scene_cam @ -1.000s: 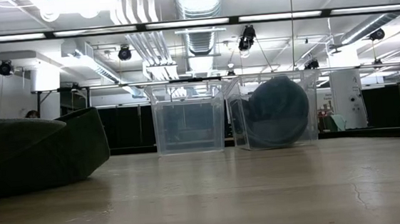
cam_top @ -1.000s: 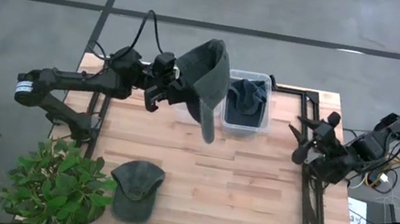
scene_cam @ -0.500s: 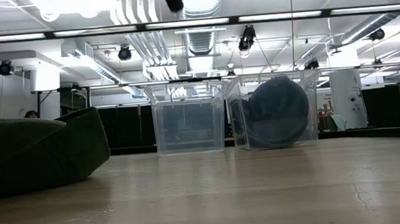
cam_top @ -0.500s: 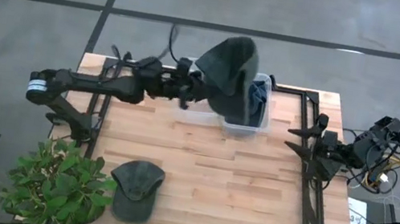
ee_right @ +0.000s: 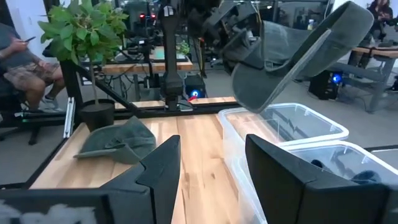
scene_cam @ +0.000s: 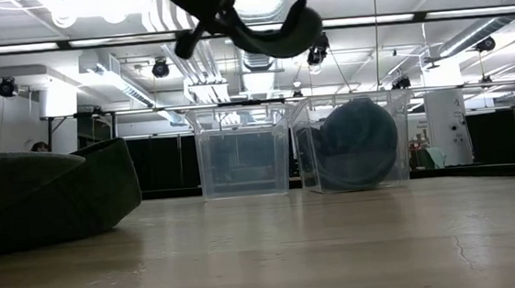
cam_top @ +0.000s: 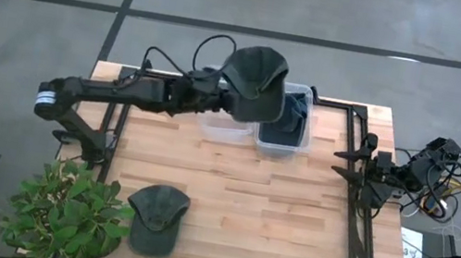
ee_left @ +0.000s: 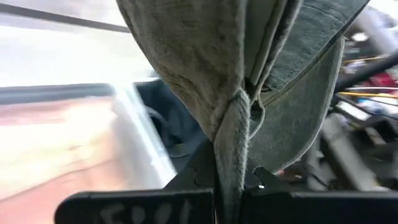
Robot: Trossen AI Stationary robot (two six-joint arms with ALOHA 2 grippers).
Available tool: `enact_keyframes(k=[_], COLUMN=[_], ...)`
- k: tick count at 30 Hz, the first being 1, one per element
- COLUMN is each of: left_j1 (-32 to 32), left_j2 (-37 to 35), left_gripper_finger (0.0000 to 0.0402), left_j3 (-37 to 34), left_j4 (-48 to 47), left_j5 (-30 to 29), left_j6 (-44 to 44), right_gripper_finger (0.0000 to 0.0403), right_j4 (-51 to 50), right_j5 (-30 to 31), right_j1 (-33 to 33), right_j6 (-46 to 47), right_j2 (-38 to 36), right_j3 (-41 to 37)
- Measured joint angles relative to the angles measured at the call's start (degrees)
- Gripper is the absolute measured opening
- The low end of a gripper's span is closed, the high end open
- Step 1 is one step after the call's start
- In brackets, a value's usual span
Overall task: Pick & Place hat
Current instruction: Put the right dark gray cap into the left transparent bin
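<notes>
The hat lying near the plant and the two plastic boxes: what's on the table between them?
Nothing: the high view shows only bare wooden table between them.

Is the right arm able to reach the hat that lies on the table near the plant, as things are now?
Probably yes. The right end effector is open and empty at the table's right edge, and bare table lies between it and the hat by the plant; reach length is uncertain.
</notes>
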Motion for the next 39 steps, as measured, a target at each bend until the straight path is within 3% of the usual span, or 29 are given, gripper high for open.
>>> enact_keyframes(k=[5,10,17,27,31,39], left_j1=[1.04,3.2,7.17,10.76,12.44,14.55], left_j2=[-0.12,-0.12,-0.1,-0.08,-0.08,0.13], left_gripper_finger=[0.0005,0.0005,0.0005,0.0005,0.0005,0.0005], left_j3=[5.76,8.9,7.98,5.51,4.54,4.37], left_j4=[-12.24,-19.71,-21.37,-21.39,-21.38,-21.41], left_j5=[-4.01,-3.95,4.42,10.69,12.66,14.59], left_j6=[-0.84,-1.36,-1.2,-1.12,-2.23,-2.59], right_gripper_finger=[0.018,0.0177,0.0179,0.0176,0.0179,0.0178], right_j4=[-0.16,-0.64,-0.35,0.35,5.01,16.28], right_j5=[0.09,-0.06,-0.92,-16.75,-20.68,-13.46], right_j1=[0.0,0.0,0.0,-0.02,-0.02,-0.56], right_j6=[-0.21,4.82,4.32,4.68,4.45,2.93], right_j2=[0.13,0.11,0.01,-0.61,-0.56,0.98], right_j3=[0.02,0.02,0.01,-0.37,-3.49,-11.32])
